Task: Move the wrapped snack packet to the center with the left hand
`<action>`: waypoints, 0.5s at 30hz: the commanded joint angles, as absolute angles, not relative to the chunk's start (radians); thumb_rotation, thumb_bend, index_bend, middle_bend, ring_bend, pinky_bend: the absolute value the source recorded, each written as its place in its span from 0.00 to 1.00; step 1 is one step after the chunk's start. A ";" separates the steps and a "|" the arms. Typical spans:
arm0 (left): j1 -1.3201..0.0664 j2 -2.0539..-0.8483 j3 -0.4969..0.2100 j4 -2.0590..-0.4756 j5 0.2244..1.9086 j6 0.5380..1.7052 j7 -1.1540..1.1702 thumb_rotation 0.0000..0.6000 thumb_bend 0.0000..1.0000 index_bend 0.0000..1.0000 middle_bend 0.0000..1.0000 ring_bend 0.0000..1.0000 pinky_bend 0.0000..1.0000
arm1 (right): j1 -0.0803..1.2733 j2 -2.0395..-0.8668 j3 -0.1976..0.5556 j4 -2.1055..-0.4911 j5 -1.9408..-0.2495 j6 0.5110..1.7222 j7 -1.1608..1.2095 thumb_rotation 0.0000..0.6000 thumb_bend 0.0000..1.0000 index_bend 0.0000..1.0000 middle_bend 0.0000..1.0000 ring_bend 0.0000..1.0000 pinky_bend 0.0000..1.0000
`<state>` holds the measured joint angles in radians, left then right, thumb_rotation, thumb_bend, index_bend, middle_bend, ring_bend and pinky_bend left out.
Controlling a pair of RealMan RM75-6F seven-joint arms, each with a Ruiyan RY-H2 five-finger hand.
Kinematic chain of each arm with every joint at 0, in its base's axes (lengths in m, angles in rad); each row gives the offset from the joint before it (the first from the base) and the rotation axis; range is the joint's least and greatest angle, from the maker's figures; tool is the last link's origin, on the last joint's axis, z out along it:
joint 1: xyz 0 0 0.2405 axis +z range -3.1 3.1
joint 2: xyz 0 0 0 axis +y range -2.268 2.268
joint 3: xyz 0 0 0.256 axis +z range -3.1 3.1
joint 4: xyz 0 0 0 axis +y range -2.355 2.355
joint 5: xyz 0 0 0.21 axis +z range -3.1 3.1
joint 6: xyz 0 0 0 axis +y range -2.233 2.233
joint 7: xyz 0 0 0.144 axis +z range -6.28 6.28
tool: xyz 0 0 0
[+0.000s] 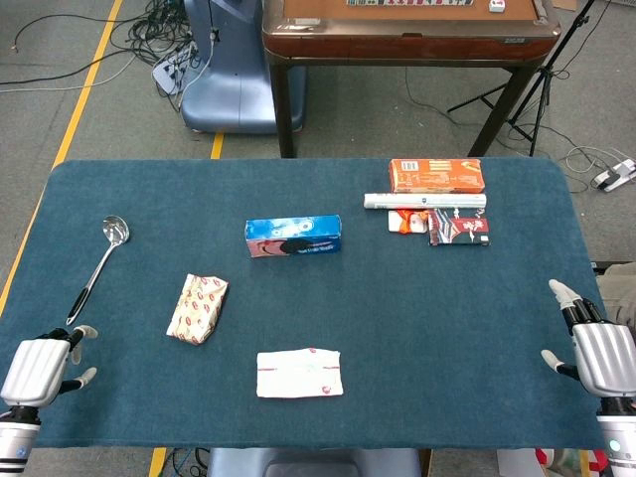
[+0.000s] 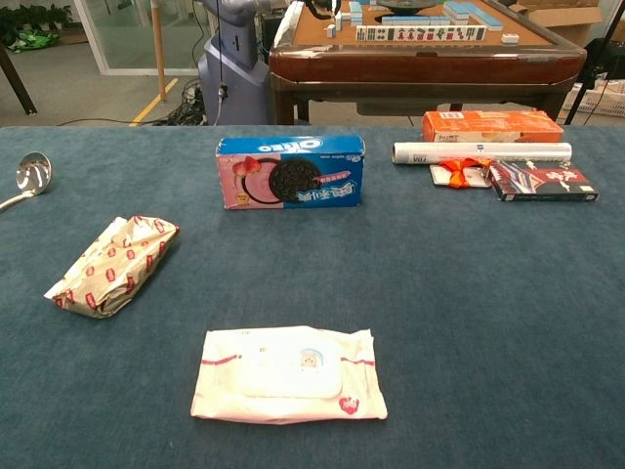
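Note:
The wrapped snack packet, cream paper with red prints, lies on the left part of the blue table. My left hand hovers at the near left corner, well to the left of the packet, fingers apart and holding nothing. My right hand is at the near right edge, also open and empty. Neither hand shows in the chest view.
An Oreo box stands mid-table. A wet-wipes pack lies near the front. A ladle lies at far left. An orange box, a white roll and small packets sit back right.

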<state>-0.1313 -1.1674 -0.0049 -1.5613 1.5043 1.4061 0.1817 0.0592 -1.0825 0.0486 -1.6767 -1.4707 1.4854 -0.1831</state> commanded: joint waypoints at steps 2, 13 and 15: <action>-0.132 -1.171 -0.002 -1.558 1.515 1.411 0.174 1.00 0.18 0.48 0.63 0.46 0.58 | 0.057 -1.086 0.050 -1.676 -1.473 1.490 -0.190 1.00 0.00 0.00 0.19 0.23 0.64; -0.166 -1.208 -0.002 -1.571 1.538 1.377 0.301 1.00 0.17 0.36 0.60 0.45 0.64 | 0.048 -1.078 0.053 -1.680 -1.465 1.495 -0.175 1.00 0.00 0.00 0.19 0.23 0.64; -0.188 -1.210 -0.002 -1.601 1.535 1.338 0.326 1.00 0.14 0.26 0.47 0.37 0.64 | 0.046 -1.070 0.052 -1.688 -1.470 1.501 -0.178 1.00 0.00 0.00 0.19 0.23 0.64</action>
